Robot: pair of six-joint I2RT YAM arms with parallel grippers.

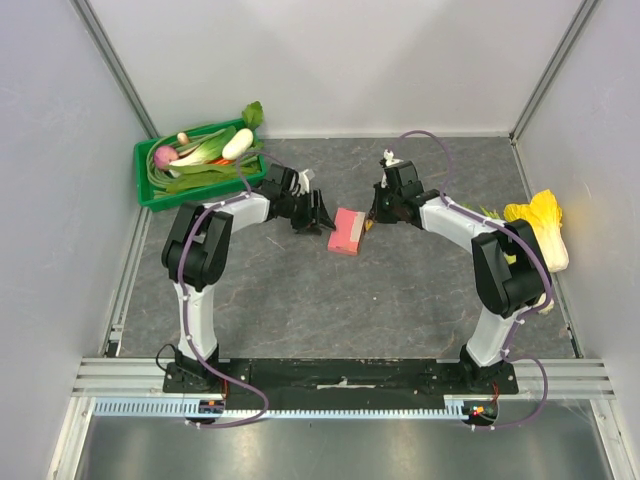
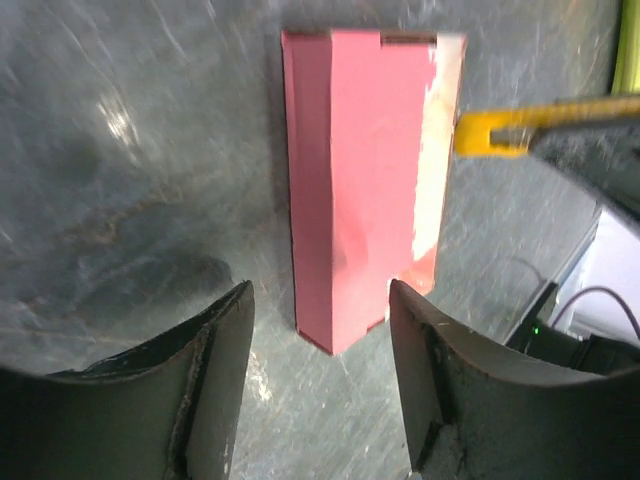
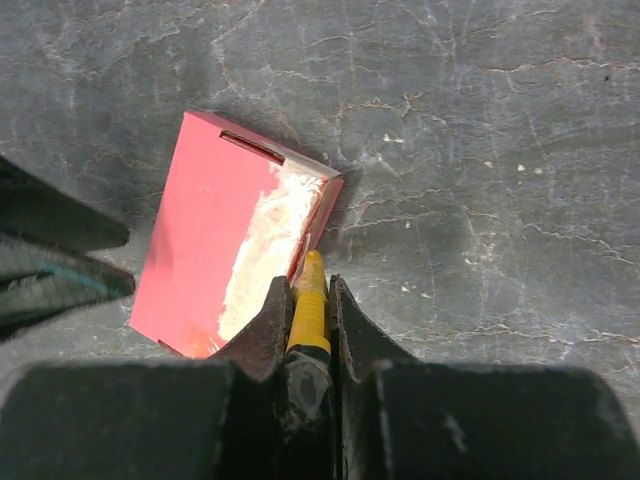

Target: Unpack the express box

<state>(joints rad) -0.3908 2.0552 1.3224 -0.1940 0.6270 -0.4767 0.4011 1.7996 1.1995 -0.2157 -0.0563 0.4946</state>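
Observation:
The express box (image 1: pixel 346 231) is a small flat pink-red carton lying flat on the dark table mid-scene. One long edge carries a whitish, scuffed strip (image 3: pixel 270 235). My left gripper (image 1: pixel 318 215) is open just left of the box, and in the left wrist view (image 2: pixel 320 300) its jaws straddle the box's near corner (image 2: pixel 360 180) without touching it. My right gripper (image 1: pixel 372 222) is shut on a yellow utility knife (image 3: pixel 310 300). The knife tip rests at the box's right edge (image 3: pixel 210 230) beside the whitish strip. The knife also shows in the left wrist view (image 2: pixel 500 130).
A green crate (image 1: pixel 150 190) filled with vegetables stands at the back left, close behind my left arm. A yellow-leaved cabbage (image 1: pixel 540 225) lies at the right edge beside my right arm. Grey walls enclose the table on three sides.

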